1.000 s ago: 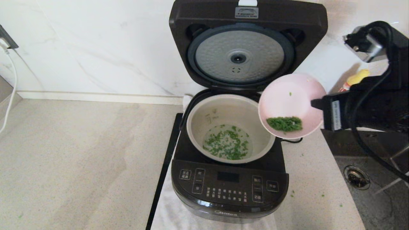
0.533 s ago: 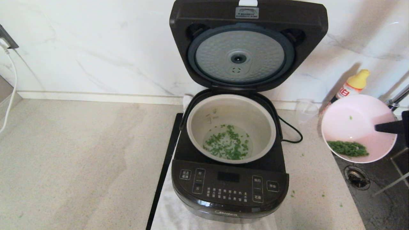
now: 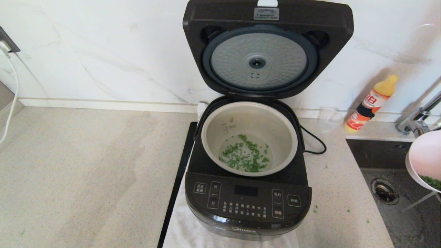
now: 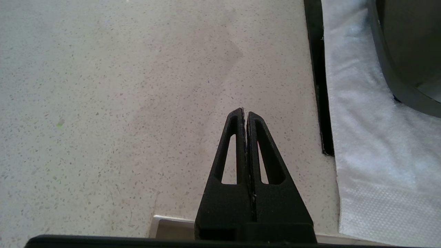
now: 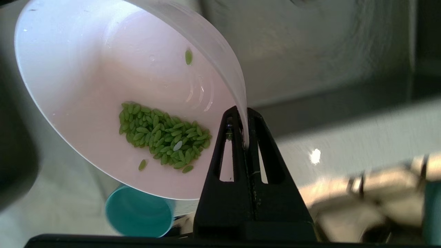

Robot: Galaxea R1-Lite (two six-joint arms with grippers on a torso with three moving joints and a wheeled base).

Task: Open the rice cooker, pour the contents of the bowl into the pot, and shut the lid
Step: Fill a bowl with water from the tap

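Some green grains [image 5: 162, 137] lie in the pink bowl [image 5: 103, 86] beside the right gripper [image 5: 244, 119].
Its fingers pinch the rim (bowl tilted); the left gripper [image 4: 245, 115] hangs closed, empty.

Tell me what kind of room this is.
Most likely a home kitchen: a rice cooker stands open on a speckled counter, a sink with a tap lies beside it, under a marble-look wall.

head view: looking down from above at rice cooker [image 3: 248, 179], countertop [image 3: 86, 172]
left wrist: hovering close over countertop
right wrist: sitting close behind bowl [image 5: 113, 103]
shared: head, right wrist seeing bowl
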